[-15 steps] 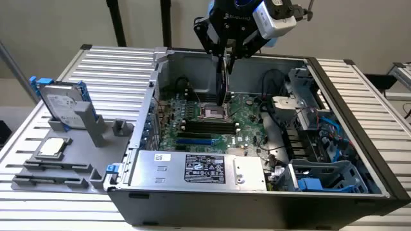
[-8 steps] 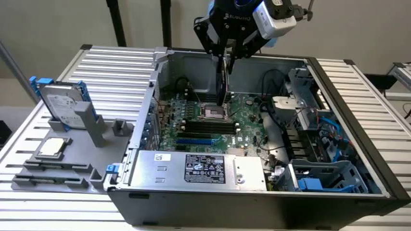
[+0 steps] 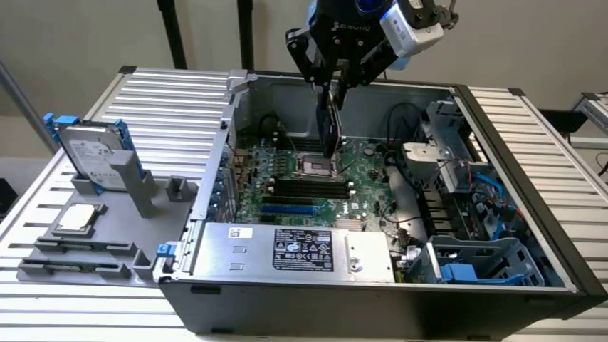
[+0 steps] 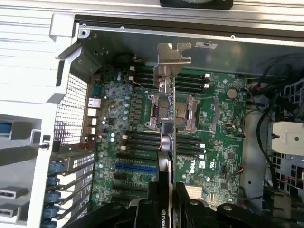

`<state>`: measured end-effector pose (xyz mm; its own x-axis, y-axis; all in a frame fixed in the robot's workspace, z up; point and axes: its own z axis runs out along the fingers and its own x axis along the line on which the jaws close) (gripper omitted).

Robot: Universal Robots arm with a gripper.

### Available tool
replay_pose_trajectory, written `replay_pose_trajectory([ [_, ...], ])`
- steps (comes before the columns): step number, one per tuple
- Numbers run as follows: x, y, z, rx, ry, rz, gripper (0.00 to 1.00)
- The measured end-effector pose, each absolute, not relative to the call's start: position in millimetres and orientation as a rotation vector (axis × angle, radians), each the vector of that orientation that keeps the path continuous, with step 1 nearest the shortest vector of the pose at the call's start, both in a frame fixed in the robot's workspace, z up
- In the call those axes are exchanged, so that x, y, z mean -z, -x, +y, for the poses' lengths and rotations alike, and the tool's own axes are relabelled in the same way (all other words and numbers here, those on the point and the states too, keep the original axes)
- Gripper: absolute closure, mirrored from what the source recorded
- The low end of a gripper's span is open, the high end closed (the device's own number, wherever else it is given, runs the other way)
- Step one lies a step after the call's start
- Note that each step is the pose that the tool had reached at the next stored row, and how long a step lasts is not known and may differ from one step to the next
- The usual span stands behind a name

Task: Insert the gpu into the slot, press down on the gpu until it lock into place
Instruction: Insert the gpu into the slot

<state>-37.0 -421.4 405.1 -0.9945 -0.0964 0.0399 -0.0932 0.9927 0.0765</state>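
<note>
My gripper hangs over the open computer case and is shut on the gpu, a thin black card held on edge and pointing down. The card's lower end hovers above the silver CPU socket, clear of the motherboard. In the wrist view the gpu appears edge-on between my fingers, with its metal bracket at the far end. The slot, a bright-blue strip, lies on the motherboard nearer the power supply, below and to the exterior view's left of the card. The slot sits bare beside the card's edge.
A silver labelled power-supply box fills the case's front. Black memory slots lie between the CPU socket and the blue strip. Cables and a blue drive cage crowd the exterior view's right. A hard drive stands on a grey fixture outside.
</note>
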Motion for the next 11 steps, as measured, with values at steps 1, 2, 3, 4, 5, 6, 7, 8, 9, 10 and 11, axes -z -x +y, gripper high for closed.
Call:
replay_pose_trajectory([
  [1, -404.9, 37.0, -421.4, 0.115, -0.175, -3.090, 0.74],
  [2, -404.6, 37.0, -421.4, 0.114, -0.204, -3.088, 0.74],
  [3, -404.4, 37.0, -421.4, 0.114, -0.232, -3.085, 0.74],
  [4, -404.1, 37.0, -421.3, 0.113, -0.262, -3.082, 0.74],
  [5, -403.9, 37.0, -421.3, 0.112, -0.287, -3.079, 0.74],
  [6, -403.7, 37.0, -421.4, 0.112, -0.316, -3.076, 0.74],
  [7, -403.5, 37.0, -421.4, 0.111, -0.344, -3.072, 0.74],
  [8, -403.2, 37.0, -421.4, 0.110, -0.372, -3.068, 0.74],
  [9, -402.9, 37.0, -421.4, 0.109, -0.400, -3.064, 0.74],
  [10, -402.7, 37.0, -421.4, 0.109, -0.428, -3.060, 0.74],
  [11, -402.4, 37.0, -421.4, 0.108, -0.455, -3.055, 0.74],
])
